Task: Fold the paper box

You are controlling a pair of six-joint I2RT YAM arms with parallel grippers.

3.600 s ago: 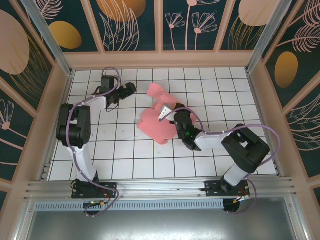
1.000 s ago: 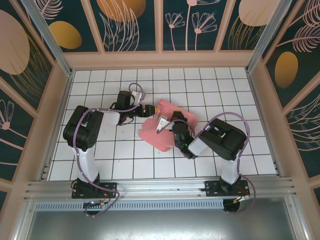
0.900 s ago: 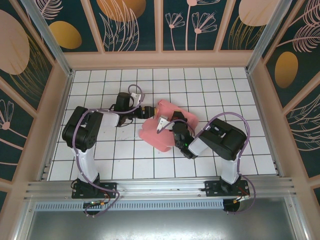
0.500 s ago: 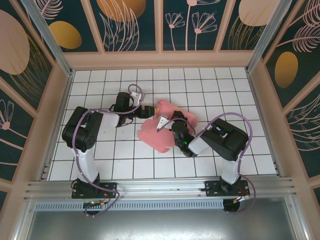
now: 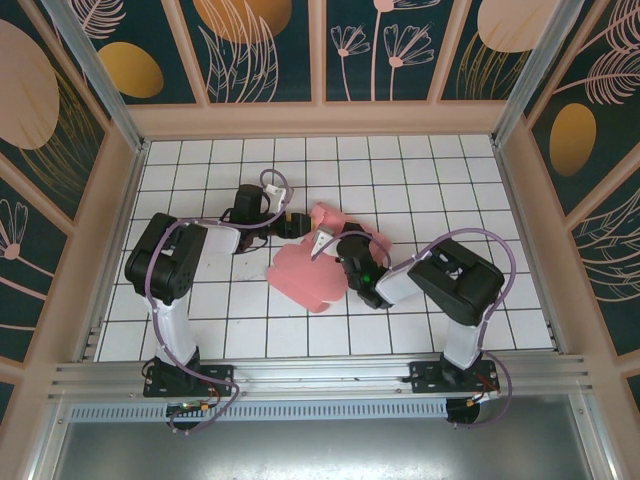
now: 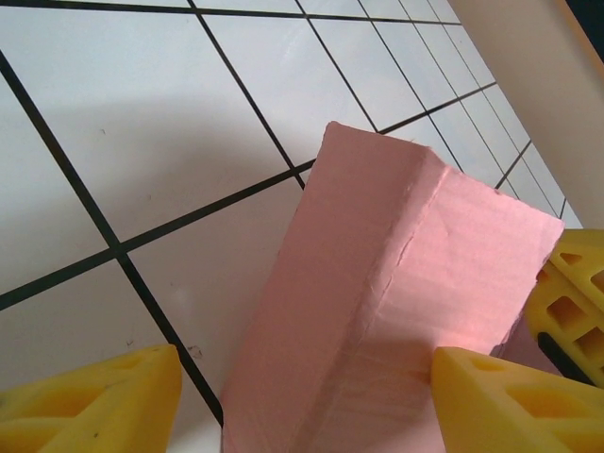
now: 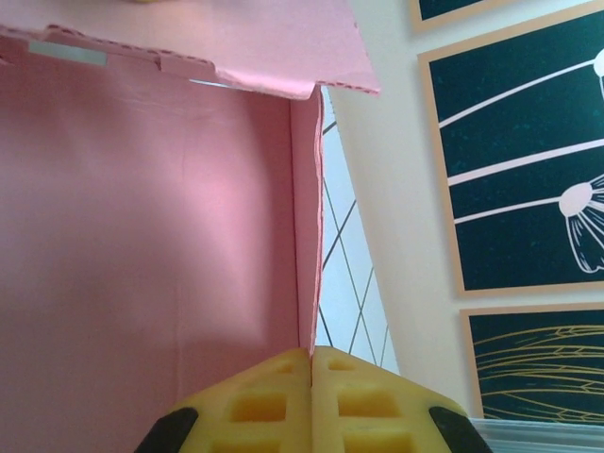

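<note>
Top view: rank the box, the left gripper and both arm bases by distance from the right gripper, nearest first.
1. The box: mid-table, clamped in the right gripper.
2. The left gripper: just left of it, at the box's far corner.
3. The right base and the left base: both at the near edge, the right one nearer.

Paper box [image 5: 305,275]: far flap drawn in; lower panel now spread further toward the table's near-left. Left gripper [image 5: 290,222]: come from the far-left tiles to the box's left edge. Right gripper [image 5: 325,243]: lowered with the card.
</note>
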